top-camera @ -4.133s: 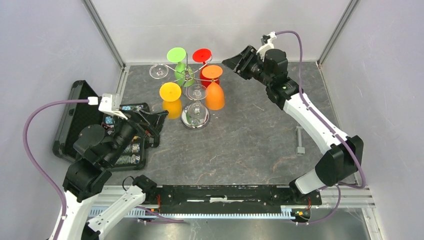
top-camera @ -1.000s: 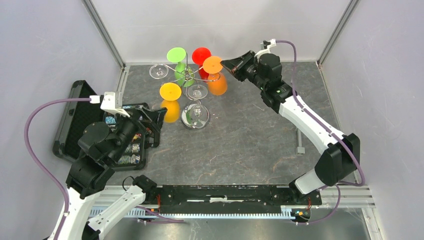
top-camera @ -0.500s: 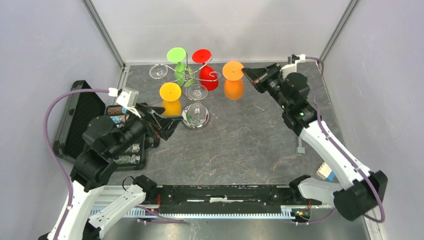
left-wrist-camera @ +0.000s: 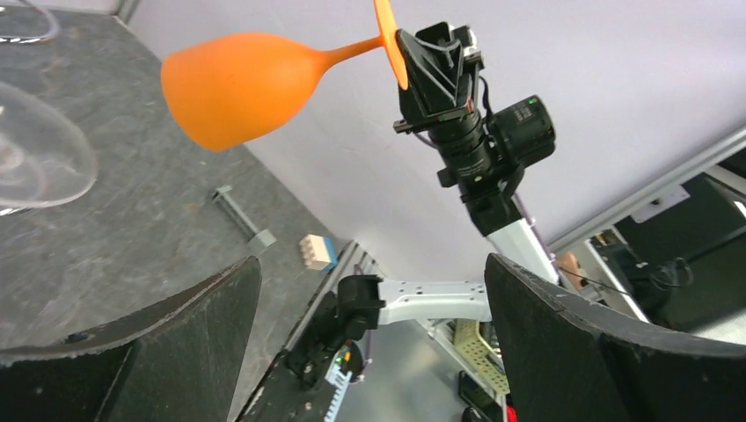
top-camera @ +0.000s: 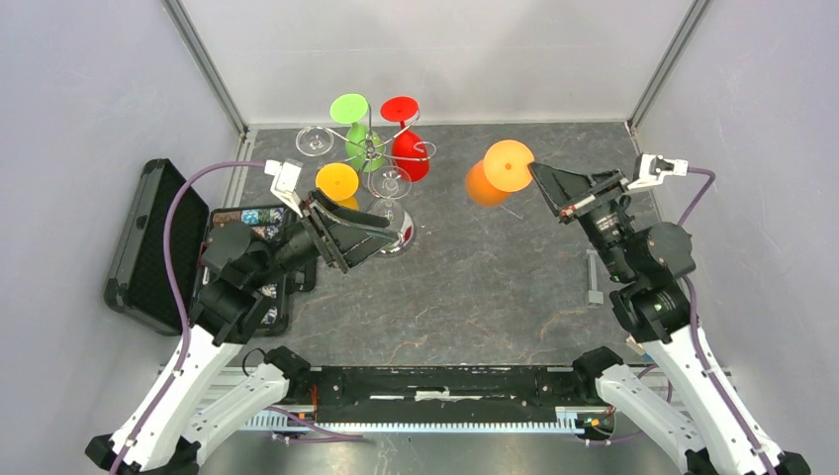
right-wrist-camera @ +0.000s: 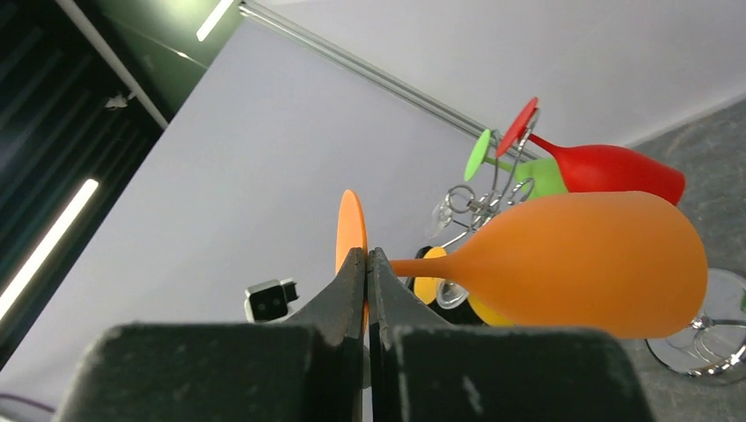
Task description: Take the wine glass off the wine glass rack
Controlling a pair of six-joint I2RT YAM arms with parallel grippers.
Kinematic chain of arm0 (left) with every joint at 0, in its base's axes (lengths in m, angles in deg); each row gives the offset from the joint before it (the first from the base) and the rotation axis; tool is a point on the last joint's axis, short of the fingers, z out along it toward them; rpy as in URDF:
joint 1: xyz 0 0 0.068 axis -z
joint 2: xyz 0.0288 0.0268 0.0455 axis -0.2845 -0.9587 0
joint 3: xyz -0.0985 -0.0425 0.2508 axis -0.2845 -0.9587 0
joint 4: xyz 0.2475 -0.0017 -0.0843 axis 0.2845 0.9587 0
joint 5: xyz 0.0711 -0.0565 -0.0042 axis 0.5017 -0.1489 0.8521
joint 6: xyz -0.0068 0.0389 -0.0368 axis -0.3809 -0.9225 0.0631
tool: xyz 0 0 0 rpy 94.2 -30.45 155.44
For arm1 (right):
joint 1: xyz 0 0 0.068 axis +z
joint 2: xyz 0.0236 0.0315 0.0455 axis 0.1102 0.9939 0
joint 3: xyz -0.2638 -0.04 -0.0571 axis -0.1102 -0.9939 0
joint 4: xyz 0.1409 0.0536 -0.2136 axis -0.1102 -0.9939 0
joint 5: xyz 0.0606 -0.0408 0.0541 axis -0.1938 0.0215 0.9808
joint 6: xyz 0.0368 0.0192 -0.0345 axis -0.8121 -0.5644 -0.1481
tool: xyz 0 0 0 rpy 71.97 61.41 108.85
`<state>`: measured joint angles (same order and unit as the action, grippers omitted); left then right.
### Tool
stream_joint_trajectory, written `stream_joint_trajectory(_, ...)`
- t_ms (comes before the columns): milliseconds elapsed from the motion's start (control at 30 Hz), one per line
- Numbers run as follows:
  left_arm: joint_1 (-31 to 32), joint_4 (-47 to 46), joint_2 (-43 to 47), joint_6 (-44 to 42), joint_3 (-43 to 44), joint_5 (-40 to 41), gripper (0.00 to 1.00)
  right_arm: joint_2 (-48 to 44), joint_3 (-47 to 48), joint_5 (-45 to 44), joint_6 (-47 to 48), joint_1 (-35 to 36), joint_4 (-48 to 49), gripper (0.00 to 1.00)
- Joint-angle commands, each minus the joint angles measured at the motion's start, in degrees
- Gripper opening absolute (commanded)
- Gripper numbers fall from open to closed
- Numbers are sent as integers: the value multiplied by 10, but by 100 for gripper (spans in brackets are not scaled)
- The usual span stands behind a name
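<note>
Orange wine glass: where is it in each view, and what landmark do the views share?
Top external: orange wine glass upper right of centre.
Left wrist: glass at top, left of centre.
Right wrist: glass centre-right.
Shared landmark: right hand shut on its foot.

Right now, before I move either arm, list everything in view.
wine glass rack: one, chrome, table's back left.
green glass: one, green, on rack, back.
red glass: one, red, on rack, back right.
yellow glass: one, yellow, on rack, front left.
clear glasses: two, clear, on rack.
orange wine glass: one, orange, midair, right of rack.
case: one, black, open, table's left edge.
metal bar: one, grey, table's right side.
block: one, white-blue, table's right edge.
left gripper: one, black, open, beside rack's base.
right gripper: one, black, shut on orange wine glass's foot.
</note>
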<state>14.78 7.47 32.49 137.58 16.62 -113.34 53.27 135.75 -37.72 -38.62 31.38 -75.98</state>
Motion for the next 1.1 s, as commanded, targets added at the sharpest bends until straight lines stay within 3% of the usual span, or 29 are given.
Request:
stream_joint_trajectory(0,12,-105,-24,67,13,-36,100,-32,-11,10,7,-3,36,0)
stream_joint_trajectory(467,88,-171,-199,94,57,33,100,-90,-16,61,-51,-2,89,0)
stream_joint_trajectory(700,88,-255,-263,160,70,-2,100,-85,-49,96,-120,-2,129,0)
stream_joint_trajectory(1067,87,-352,-288,215,63,-44,100,-101,-76,75,-128,-2,130,0)
